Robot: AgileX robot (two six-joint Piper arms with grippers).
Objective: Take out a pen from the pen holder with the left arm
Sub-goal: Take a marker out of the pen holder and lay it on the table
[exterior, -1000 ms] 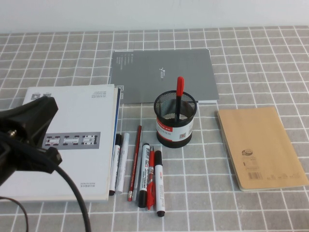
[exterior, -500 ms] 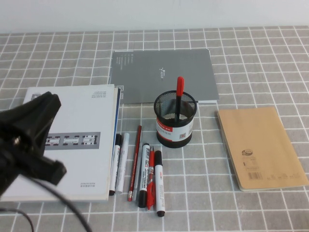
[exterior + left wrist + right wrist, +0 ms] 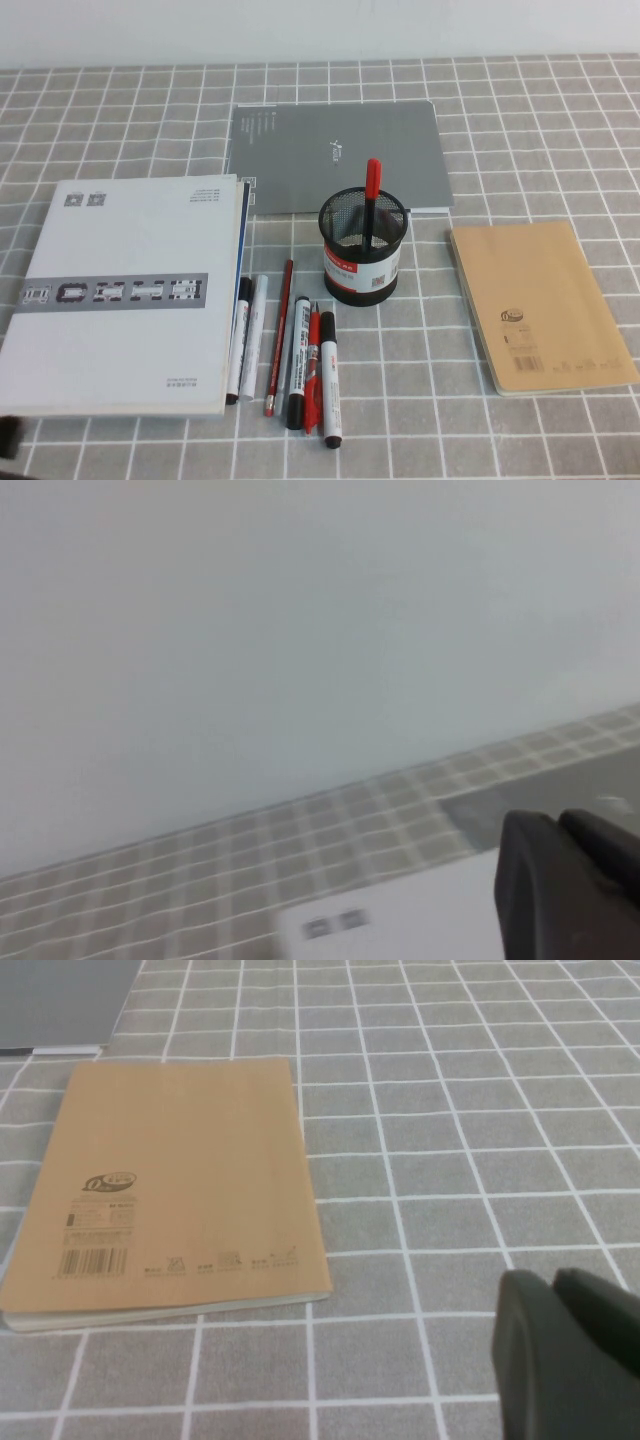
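The pen (image 3: 371, 195) stands in the holder (image 3: 364, 262), its lower part dimmed by the mesh and its tip hidden; the print on the white book (image 3: 130, 290) is too small to read; a dark sliver (image 3: 8, 437) at the high view's lower left corner is cut off, too little to name; the left gripper (image 3: 558, 828), above the blurred white book, shows only its tips, the rest cut off; the right gripper (image 3: 553, 1290), near the brown notebook (image 3: 170, 1180), is likewise cut off; the grey book (image 3: 60, 1000) is clipped by the edge.

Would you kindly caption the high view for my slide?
Red-capped pen stands in the mesh pen holder; left end effector and right end effector are off-frame.
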